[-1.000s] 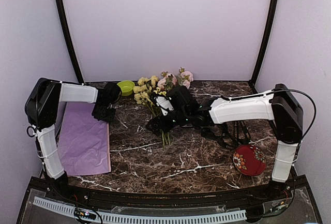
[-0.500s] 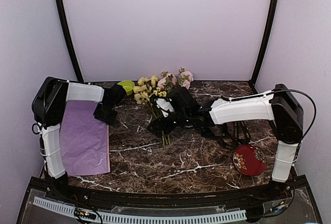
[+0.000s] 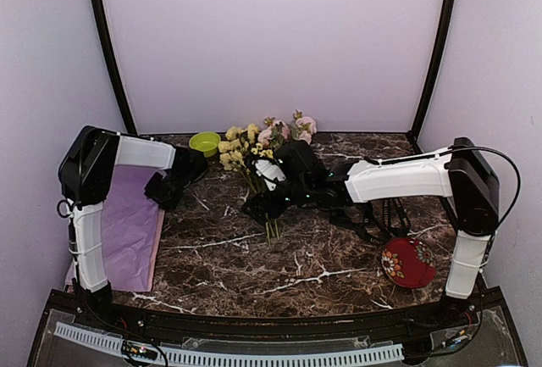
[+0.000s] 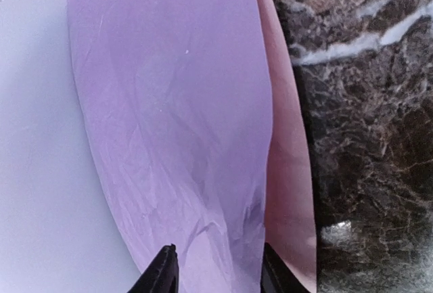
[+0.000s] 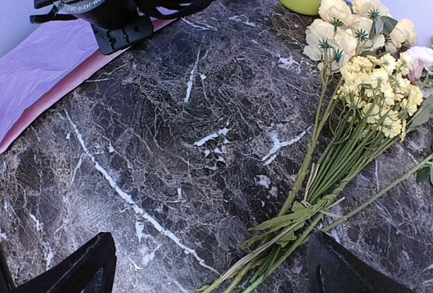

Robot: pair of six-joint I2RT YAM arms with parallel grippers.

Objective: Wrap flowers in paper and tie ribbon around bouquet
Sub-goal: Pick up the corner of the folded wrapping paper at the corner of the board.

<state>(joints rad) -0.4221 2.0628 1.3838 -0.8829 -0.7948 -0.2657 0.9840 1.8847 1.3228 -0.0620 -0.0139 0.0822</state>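
— Where's the paper (image 3: 123, 231)?

— Along the left side of the surface (image 3: 322, 257), lilac side up. Its right edge is turned up, so a strip of the pink underside shows.

— And the left pincer (image 3: 165, 191)?

— At the far right corner of the sheet. From its own camera you see the two black fingers (image 4: 161, 274) drawn in on a raised fold of the paper, and the sheet fills the gap between them. It isn't yet clamped on that fold.

— The flowers (image 3: 250, 148)?

— At the back of the surface, about the middle, lying flat. The yellow and pale pink heads point toward the back wall and the green stems run toward the near edge. A small green bowl (image 3: 205, 142) sits just to their left. They are well apart from the paper.

— Is the right pincer (image 3: 258, 206) holding them?

— No. It stands spread wide, over the cut ends of the stems, and the ends show in the gap between its fingers. I can't tell whether either finger touches a stem.

— Anything else?

— A red round thing with a flower pattern (image 3: 408, 262), near the right arm's base.
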